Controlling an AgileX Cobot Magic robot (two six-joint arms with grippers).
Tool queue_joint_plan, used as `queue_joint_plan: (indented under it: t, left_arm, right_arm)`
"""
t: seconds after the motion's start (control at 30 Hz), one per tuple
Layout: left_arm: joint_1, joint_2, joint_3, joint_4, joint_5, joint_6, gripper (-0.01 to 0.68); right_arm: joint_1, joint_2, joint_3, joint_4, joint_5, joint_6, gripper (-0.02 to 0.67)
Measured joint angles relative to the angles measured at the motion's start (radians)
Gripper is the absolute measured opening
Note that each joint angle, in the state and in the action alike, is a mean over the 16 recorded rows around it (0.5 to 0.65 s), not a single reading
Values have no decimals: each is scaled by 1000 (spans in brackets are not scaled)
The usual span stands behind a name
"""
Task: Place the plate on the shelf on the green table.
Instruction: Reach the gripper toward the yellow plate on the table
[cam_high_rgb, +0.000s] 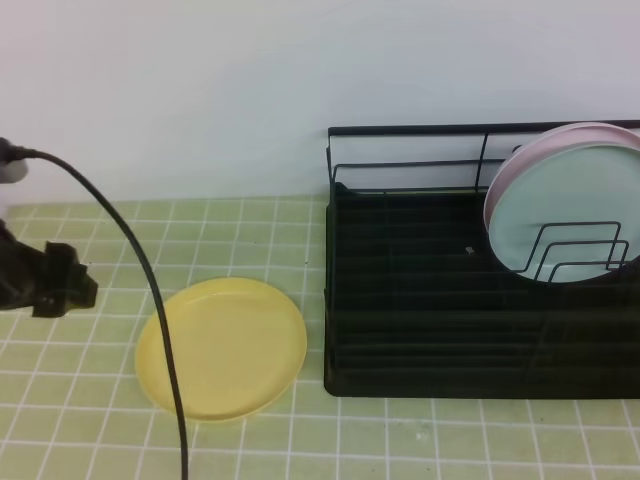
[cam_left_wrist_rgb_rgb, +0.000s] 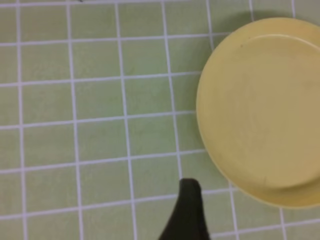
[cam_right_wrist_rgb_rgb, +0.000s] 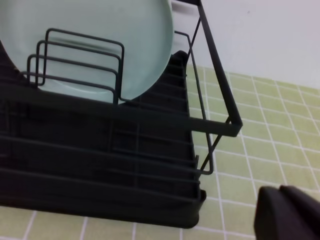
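Note:
The pale-yellow plate (cam_high_rgb: 222, 347) lies flat on the green table (cam_high_rgb: 400, 440), just left of the shelf (cam_high_rgb: 400, 330), a black wire rack. In the left wrist view the plate (cam_left_wrist_rgb_rgb: 265, 110) fills the right side. My left gripper (cam_high_rgb: 55, 285) hovers at the far left edge, clear of the plate and holding nothing. Only one dark finger (cam_left_wrist_rgb_rgb: 188, 205) shows in its wrist view, a little off the plate's rim, so the jaws stand open. My right gripper (cam_right_wrist_rgb_rgb: 287, 215) is a dark block at the lower right of its wrist view, shut, beside the shelf's end (cam_right_wrist_rgb_rgb: 200, 165).
A pale mint-green plate (cam_high_rgb: 570, 215) and a pink plate (cam_high_rgb: 545, 145) behind it stand upright in the looped dividers at the shelf's right end. A black cable (cam_high_rgb: 150, 280) hangs across the left, over the yellow plate. A white wall stands behind.

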Motion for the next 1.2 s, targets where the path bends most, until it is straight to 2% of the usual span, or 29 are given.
queue_joint_plan:
  t: [0.37,0.9,1.2]
  left_arm:
    - [0,225,-57,-93,-27,65,557]
    - [0,440,-65,-177,-127,153,555]
    - [-9,525,-65,-227,-124,198,503]
  right_arm:
    - [0,-3,-6,-1,-3,-9,-3]
    - [0,-10,-14,6,16,-22,-3]
    - [0,-10,-14,10,17,-16,-3]
